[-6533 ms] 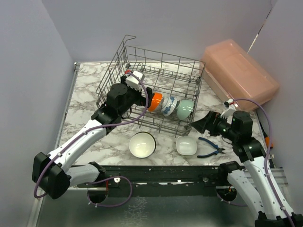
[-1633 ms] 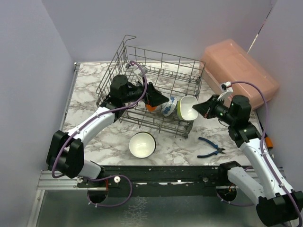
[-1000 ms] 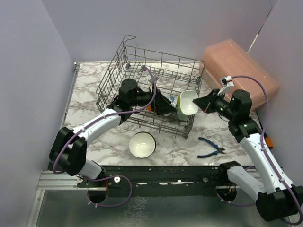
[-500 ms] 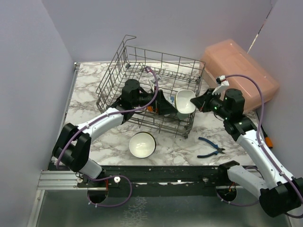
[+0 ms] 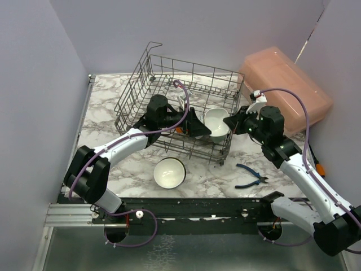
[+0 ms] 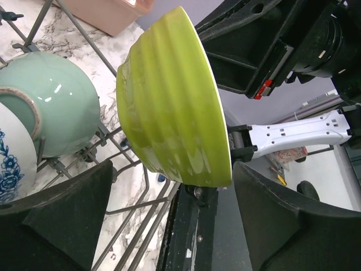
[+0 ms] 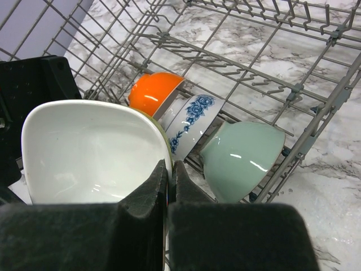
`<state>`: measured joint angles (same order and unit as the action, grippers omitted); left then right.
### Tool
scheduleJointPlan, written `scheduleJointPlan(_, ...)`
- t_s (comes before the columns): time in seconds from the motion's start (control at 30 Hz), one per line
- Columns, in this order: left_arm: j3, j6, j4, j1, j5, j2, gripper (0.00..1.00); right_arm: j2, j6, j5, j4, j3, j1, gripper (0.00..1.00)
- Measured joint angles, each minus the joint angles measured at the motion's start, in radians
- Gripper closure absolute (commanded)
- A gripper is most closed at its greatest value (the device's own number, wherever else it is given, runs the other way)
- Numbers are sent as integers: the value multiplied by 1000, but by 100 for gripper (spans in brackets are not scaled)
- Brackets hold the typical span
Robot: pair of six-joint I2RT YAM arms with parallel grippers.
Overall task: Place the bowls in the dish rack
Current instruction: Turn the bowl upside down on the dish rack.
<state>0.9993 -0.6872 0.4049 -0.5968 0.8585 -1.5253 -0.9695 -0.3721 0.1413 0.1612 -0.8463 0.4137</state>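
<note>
Lime green bowl (image 6: 169,107) hangs between both sets of jaws at the right end of the dish rack (image 5: 192,70).
From the left, we see the left jaws spread wide inside the rack, one on each side of the bowl with air showing at both, so they grasp nothing. The bowl lies straight ahead of them, just right of the mint green bowl (image 6: 51,101) that ends the standing row. It is held roughly upright, foot down, white mouth facing up. Being round, it has no long axis, only that foot-to-mouth line. The right jaws are clenched on its rim. We cannot tell whether it touches the wires.
</note>
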Motion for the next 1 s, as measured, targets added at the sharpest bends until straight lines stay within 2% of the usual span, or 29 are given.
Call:
scheduleJointPlan(0.43,2,17,-37,6,-13,0,35,-11,6,-27,-1,0,31,100)
scheduleJointPlan(0.63,5,17,-45,6,-11,0,58,-18,8,-33,-3,0,32,100)
scheduleJointPlan(0.83,5,19,-49,10,-11,0,98,-24,7,-34,-11,0,32,100)
scheduleJointPlan(0.87,5,19,-49,10,-11,0,100,-26,7,-33,-11,0,32,100)
scheduleJointPlan(0.9,5,19,-49,10,-11,0,99,-27,6,-33,-13,0,32,100)
scheduleJointPlan(1.0,5,20,-49,13,-11,0,69,-31,6,-32,-20,0,32,100)
